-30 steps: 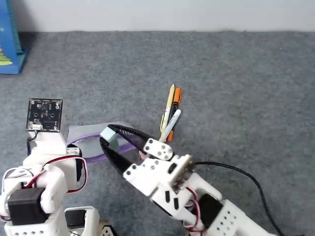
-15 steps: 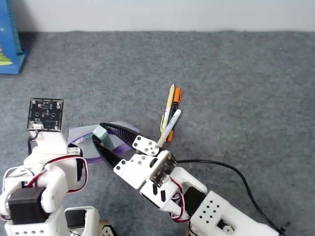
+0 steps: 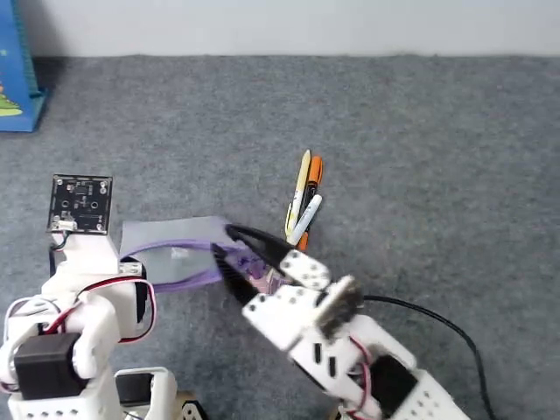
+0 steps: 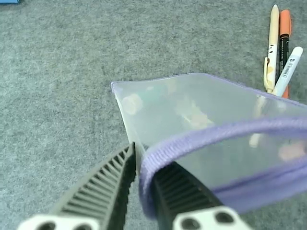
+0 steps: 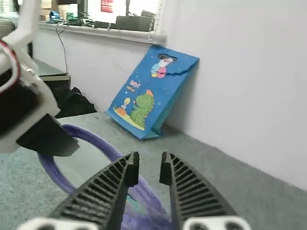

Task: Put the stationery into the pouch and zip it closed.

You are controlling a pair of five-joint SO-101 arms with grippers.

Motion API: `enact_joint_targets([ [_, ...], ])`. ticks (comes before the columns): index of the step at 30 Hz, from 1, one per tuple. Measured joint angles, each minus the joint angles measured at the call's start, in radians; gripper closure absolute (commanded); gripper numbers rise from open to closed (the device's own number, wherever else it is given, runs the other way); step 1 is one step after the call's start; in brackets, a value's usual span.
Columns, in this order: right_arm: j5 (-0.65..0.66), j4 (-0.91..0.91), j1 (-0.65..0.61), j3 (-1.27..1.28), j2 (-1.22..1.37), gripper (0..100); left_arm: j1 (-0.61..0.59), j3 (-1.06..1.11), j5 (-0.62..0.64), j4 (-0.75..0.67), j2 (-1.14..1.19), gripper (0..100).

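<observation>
A clear pouch (image 3: 166,241) with a purple zip rim lies left of centre, its mouth held up. My left gripper (image 4: 144,160) is shut on the rim of the pouch (image 4: 192,110) at one end. My right gripper (image 3: 224,243) hovers at the other end of the mouth, open, with nothing between its fingers; its wrist view has the right gripper (image 5: 148,167) just above the purple rim (image 5: 96,141). A pale shape (image 3: 179,254) shows through the pouch wall. Three pens (image 3: 304,203) lie bunched on the mat beyond the pouch, and the pens (image 4: 280,57) also appear past its far side.
The left arm (image 3: 70,306) with its camera board stands at the lower left. A blue gift bag (image 3: 16,70) leans at the far left edge by the wall, and the gift bag (image 5: 153,91) is behind the pouch. Grey mat spreads to the right and back.
The right gripper carried a pale teal block to the pouch mouth; now its fingers are empty and it has drawn back to the right. The left arm has stayed put.
</observation>
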Motion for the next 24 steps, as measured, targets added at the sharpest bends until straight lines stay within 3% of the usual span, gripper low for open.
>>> enact_joint_targets([
  [6,-0.157,0.379,0.224,-0.117,-0.092,94.0,-0.002,0.003,0.0,0.0,0.0,99],
  [13,-0.209,0.578,0.39,-0.13,-0.057,94.1,-0.002,0.003,0.0,0.0,0.0,99],
  [18,-0.265,0.608,0.479,-0.164,0.146,94.1,-0.002,0.003,0.0,0.0,0.0,99],
  [24,-0.275,0.615,0.497,-0.413,0.555,94.1,-0.002,0.003,0.0,0.0,0.0,99],
])
